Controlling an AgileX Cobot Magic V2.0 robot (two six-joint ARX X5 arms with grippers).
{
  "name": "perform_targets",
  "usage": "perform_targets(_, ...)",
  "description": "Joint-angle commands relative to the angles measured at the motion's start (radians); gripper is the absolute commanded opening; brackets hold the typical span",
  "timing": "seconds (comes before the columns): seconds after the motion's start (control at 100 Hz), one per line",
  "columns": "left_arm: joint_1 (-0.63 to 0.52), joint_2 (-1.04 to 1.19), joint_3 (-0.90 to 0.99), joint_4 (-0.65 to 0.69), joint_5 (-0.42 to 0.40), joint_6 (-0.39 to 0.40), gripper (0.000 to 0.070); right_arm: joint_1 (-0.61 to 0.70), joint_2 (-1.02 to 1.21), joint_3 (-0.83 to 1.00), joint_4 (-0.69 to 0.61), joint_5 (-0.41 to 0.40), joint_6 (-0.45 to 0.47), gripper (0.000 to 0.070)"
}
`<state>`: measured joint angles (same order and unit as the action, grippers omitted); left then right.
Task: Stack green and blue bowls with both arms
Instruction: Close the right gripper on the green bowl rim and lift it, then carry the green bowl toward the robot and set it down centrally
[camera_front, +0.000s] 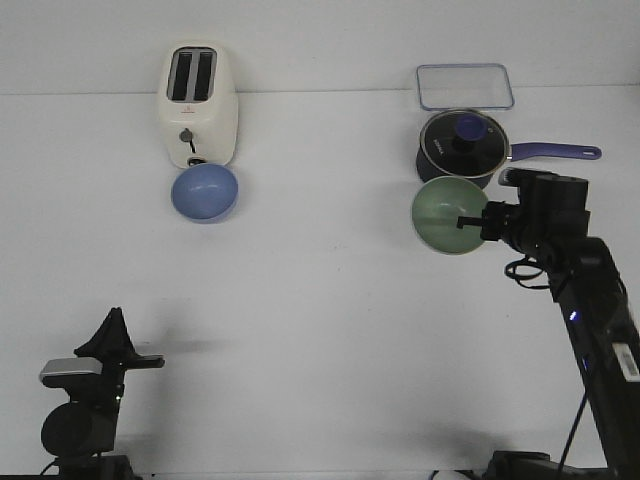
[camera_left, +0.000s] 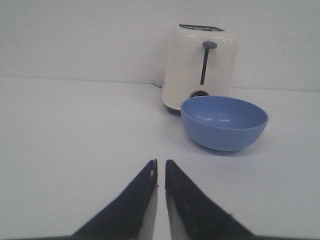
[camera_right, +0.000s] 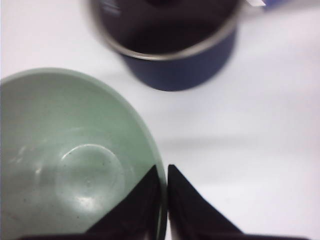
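The green bowl (camera_front: 448, 215) is held off the table at the right, tilted so its inside faces the camera. My right gripper (camera_front: 476, 221) is shut on its rim, one finger inside and one outside; the right wrist view shows the bowl (camera_right: 75, 165) and the gripper (camera_right: 164, 170). The blue bowl (camera_front: 204, 192) sits upright on the table just in front of the toaster, and shows in the left wrist view (camera_left: 223, 121). My left gripper (camera_front: 112, 322) is shut and empty near the front left, well short of the blue bowl; it shows in the left wrist view (camera_left: 160, 162).
A cream toaster (camera_front: 197, 104) stands at the back left behind the blue bowl. A dark blue saucepan (camera_front: 462, 146) with glass lid and handle stands just behind the green bowl. A clear lidded container (camera_front: 464, 86) lies at the back right.
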<state>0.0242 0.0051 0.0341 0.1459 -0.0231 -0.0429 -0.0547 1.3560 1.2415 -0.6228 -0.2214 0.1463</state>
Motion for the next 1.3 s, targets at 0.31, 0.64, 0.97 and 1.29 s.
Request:
perform_targets(0.31,0.002,-0.002,-0.02,0.013,0.002,-0.033,0.0015,0.338,-0.24,-0.32,0.016,-0.04,0.101,0.0)
perform_targets(0.64,0.002,-0.002,-0.018,0.013,0.001,-0.293,0.0011,0.639,-0.188,-0.479,0.153,0.101,0.216,0.0)
perform_targets(0.97,0.002,-0.002,0.004,0.011,0.002,-0.563,0.0012,0.689,-0.09,-0.479,0.157,0.116,0.201,0.0036)
perform_targets(1.29,0.002,0.074,0.119,-0.049,0.002,-0.571,0.0012,0.632,-0.211,-0.455,0.154,0.118,0.166,0.0294)
